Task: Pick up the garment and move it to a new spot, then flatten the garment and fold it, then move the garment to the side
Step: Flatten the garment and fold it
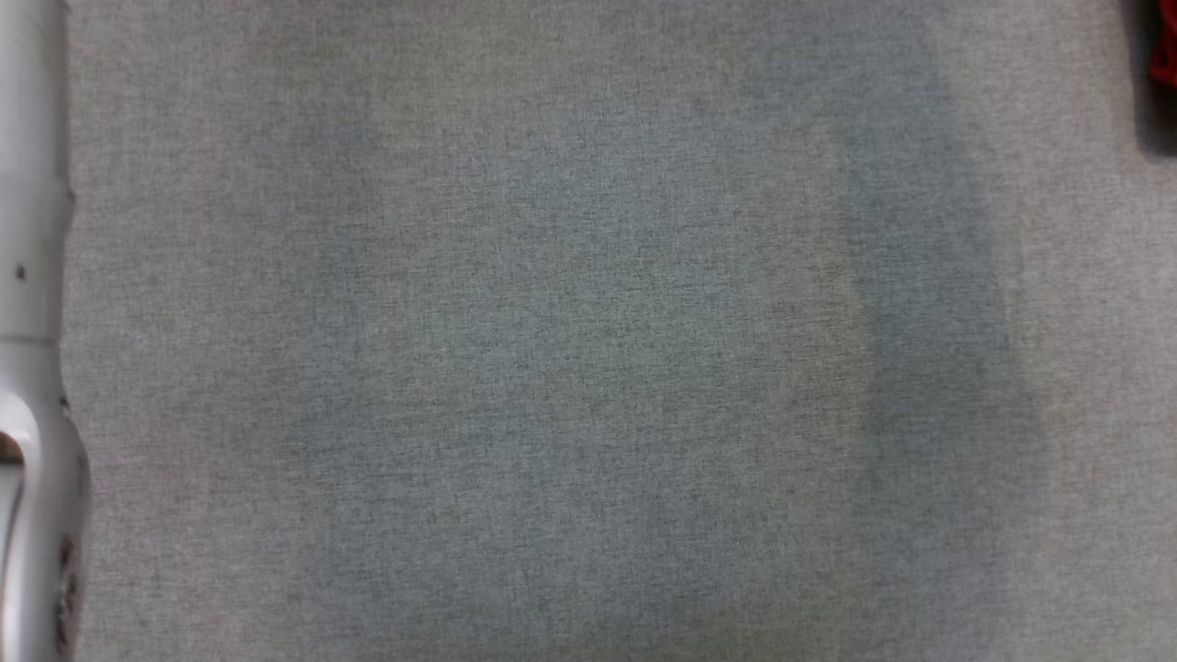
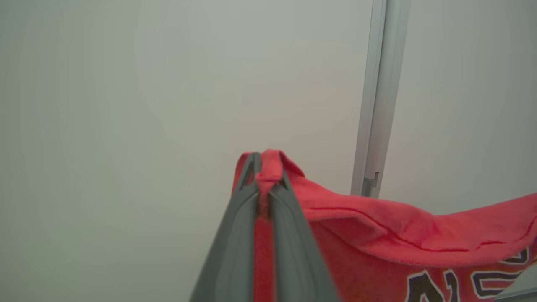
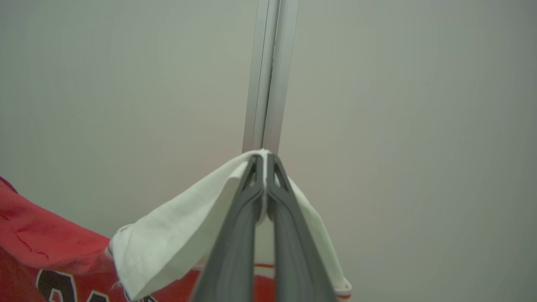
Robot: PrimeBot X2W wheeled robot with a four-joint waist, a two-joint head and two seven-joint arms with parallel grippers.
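Two wrist views give us the grips: our left gripper (image 2: 266,167) pinched shut on a fuzzy red fabric garment (image 2: 398,235) with black-and-white lettering, our right gripper (image 3: 263,161) shut on its white cloth edge. Its cloth stretches sideways between them. Our head view adds a grey woven tabletop (image 1: 588,368), something else red at its top right corner.

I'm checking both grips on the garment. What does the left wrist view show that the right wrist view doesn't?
Left wrist view: the left tool shut on a red edge of the garment. Right wrist view: the right tool shut on a white part of it. Both: the garment's red cloth with dark lettering, a pale wall and a metal post.
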